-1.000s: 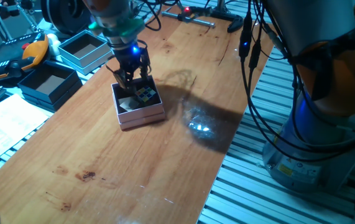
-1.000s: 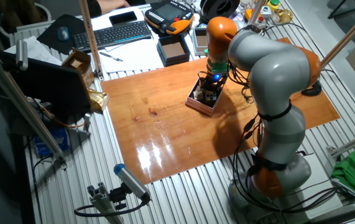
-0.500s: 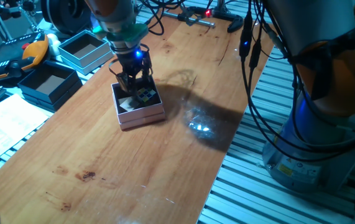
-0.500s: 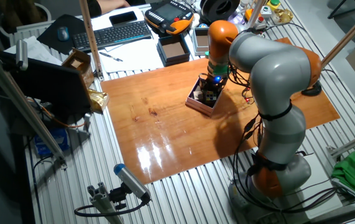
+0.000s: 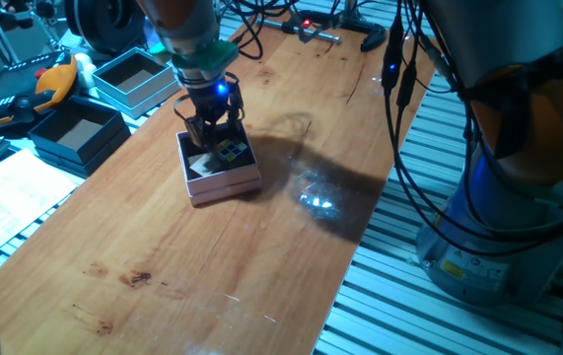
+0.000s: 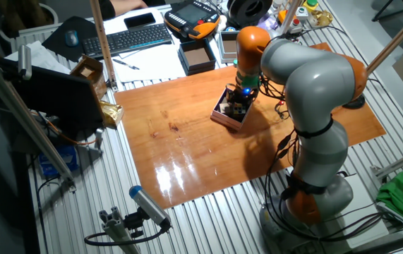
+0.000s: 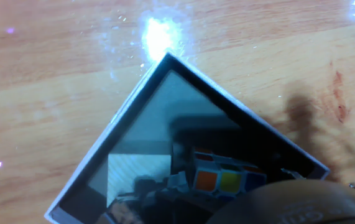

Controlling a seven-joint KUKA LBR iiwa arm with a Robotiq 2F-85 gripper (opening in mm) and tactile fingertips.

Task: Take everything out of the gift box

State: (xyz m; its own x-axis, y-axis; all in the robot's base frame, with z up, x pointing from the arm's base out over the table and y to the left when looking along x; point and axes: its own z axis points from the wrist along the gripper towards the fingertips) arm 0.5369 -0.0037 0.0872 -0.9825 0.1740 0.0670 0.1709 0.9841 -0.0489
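The pale-pink gift box stands on the wooden table, also seen in the other fixed view. Its dark inside holds a multicoloured puzzle cube on the right and a pale beige block on the left. My gripper hangs over the box's far half with its fingers spread, open, tips down at the box's rim just behind the cube. In the hand view the gift box fills the lower middle of the frame, with the cube and the block low in it; the fingertips are unclear there.
A light-blue box and a dark navy box sit left of the table, beside an orange pendant. Black cables hang at the right over the table edge, by the arm's base. A keyboard lies behind.
The gripper has dropped a little and shifted slightly right, closer over the cube. The box and its contents have not moved.
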